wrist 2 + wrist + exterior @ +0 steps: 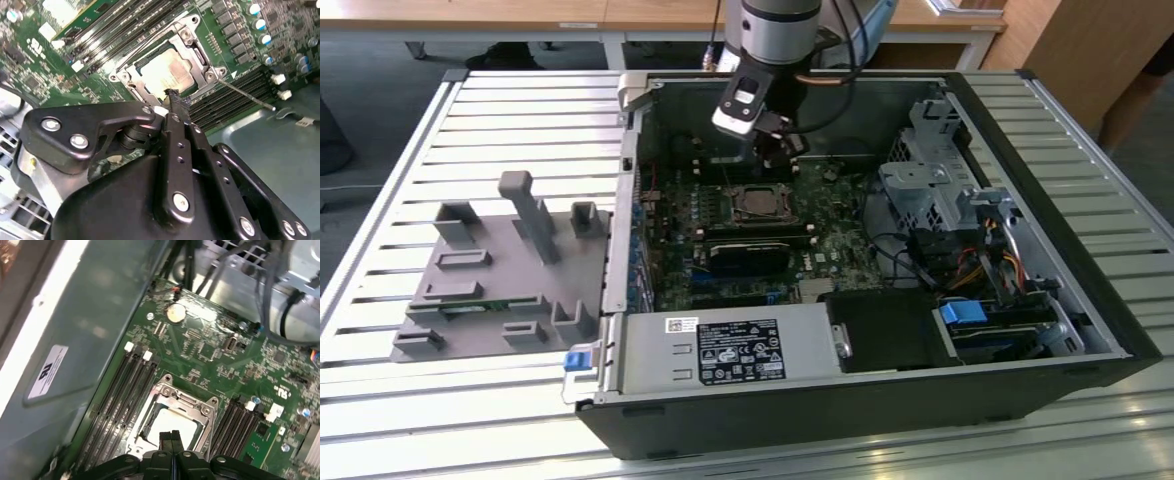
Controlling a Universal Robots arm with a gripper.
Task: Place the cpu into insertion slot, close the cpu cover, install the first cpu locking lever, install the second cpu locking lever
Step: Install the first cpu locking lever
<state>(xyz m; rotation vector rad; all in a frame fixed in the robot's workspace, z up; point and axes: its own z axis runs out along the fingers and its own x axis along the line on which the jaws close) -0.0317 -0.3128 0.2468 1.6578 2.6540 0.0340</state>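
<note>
The cpu [167,67] [172,424] lies flat in the insertion slot [758,203] on the green board, its pale metal face up. The silver cpu cover [197,47] [186,399] lies down around it, the chip showing through its window. A thin metal locking lever [247,95] juts from one socket corner across the memory slots. My gripper [173,96] [171,436] [778,152] hovers just above the socket's edge, its two black fingers pressed together with nothing between them.
Long black memory slots [125,390] flank the socket on both sides. A black heatsink block [750,252] sits just in front of the socket. The case walls, a drive cage [934,190], cables and the power supply [720,350] surround the board. A grey fixture [507,270] stands outside the case.
</note>
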